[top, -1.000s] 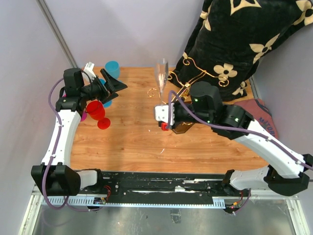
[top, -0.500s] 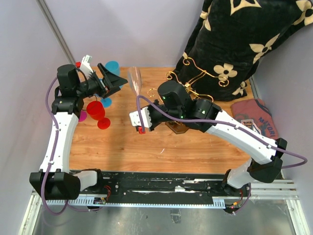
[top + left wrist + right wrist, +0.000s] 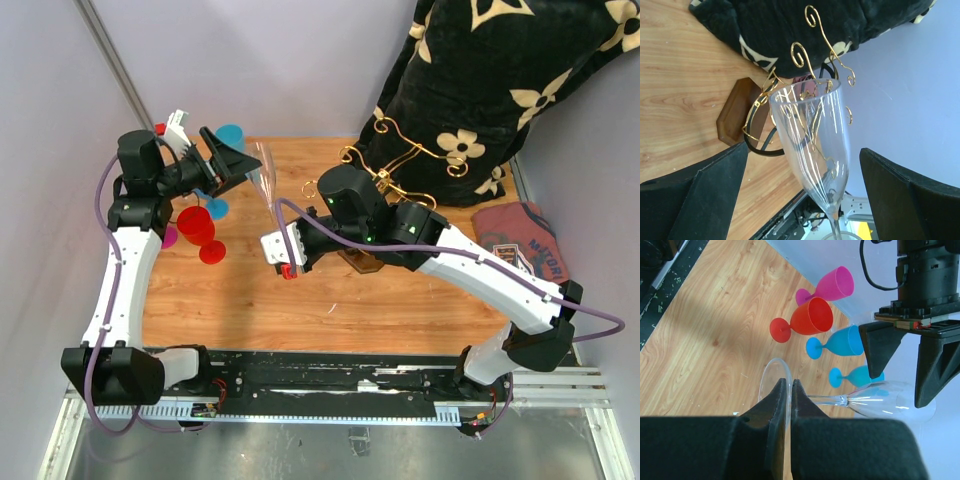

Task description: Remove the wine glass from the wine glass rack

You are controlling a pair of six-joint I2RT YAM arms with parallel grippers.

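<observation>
Clear and tilted, the wine glass [image 3: 880, 401] hangs above the wooden table [image 3: 300, 310], its foot pinched between the closed fingers of the right gripper [image 3: 788, 390]. We note its bowl lying between the wide-spread fingers of the left gripper [image 3: 232, 163]; contact cannot be confirmed. Farther back, the gold wine glass rack [image 3: 740, 112] stands apart from the glass, against a black flowered blanket [image 3: 480, 70].
</observation>
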